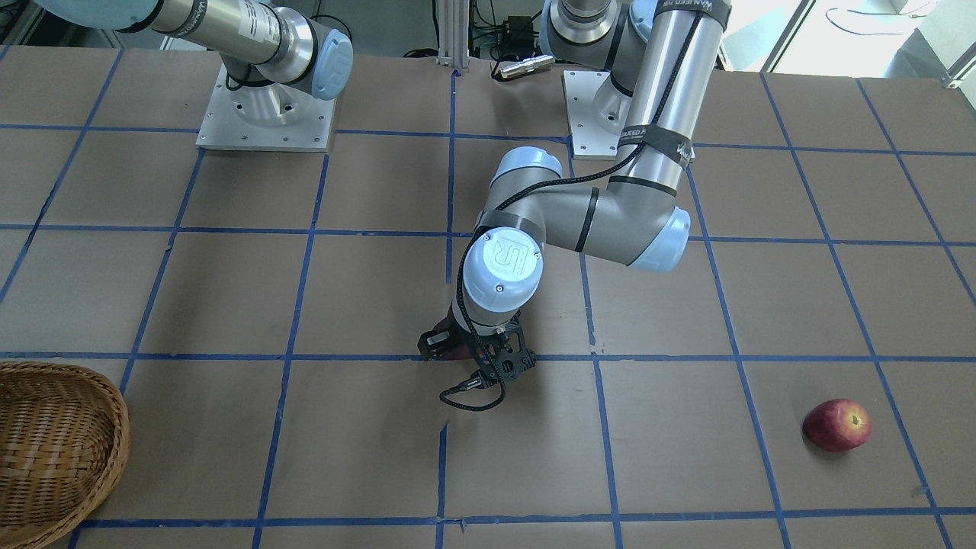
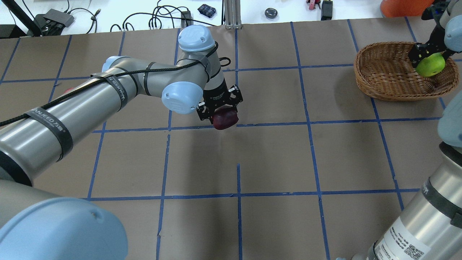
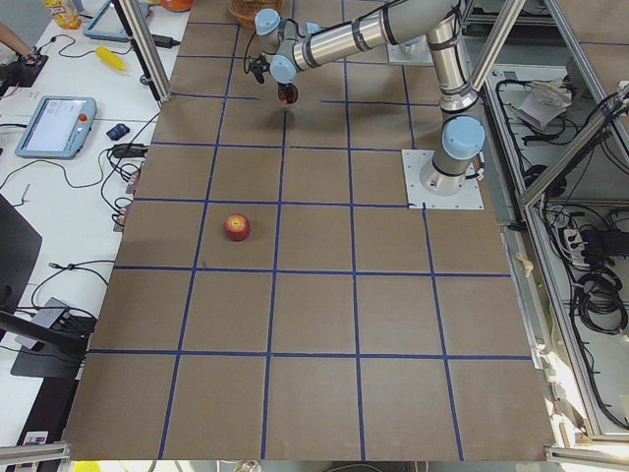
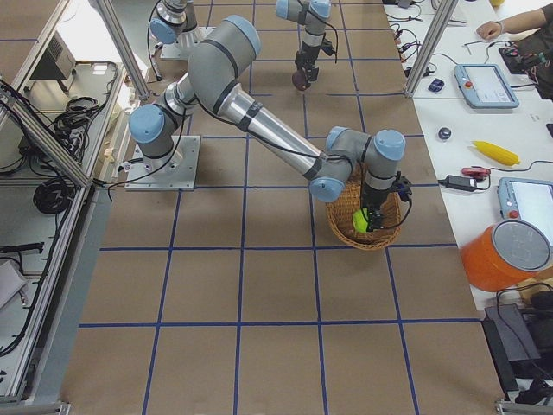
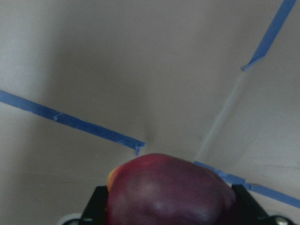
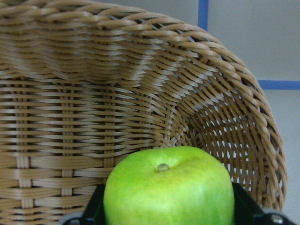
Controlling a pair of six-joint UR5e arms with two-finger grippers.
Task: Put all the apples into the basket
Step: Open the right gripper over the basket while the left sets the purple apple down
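Note:
My left gripper (image 2: 223, 115) is shut on the dark maroon apple (image 2: 225, 120) and holds it just above the middle of the table; the apple fills the bottom of the left wrist view (image 5: 168, 194). My right gripper (image 2: 429, 59) is shut on the yellow-green apple (image 2: 430, 65) and holds it inside the wicker basket (image 2: 382, 74), close above its woven floor (image 6: 70, 140). The red apple with yellowish patches (image 1: 836, 425) lies alone on the table on my far left, well away from both grippers. In the front view the basket (image 1: 53, 450) sits at the lower left corner.
The brown table carries a blue tape grid (image 2: 238, 126). The two arm bases (image 1: 267, 114) stand at my edge. Cables and small devices (image 2: 169, 18) lie beyond the far edge. Tablets (image 4: 488, 85) and an orange container (image 4: 510, 255) sit on a side bench.

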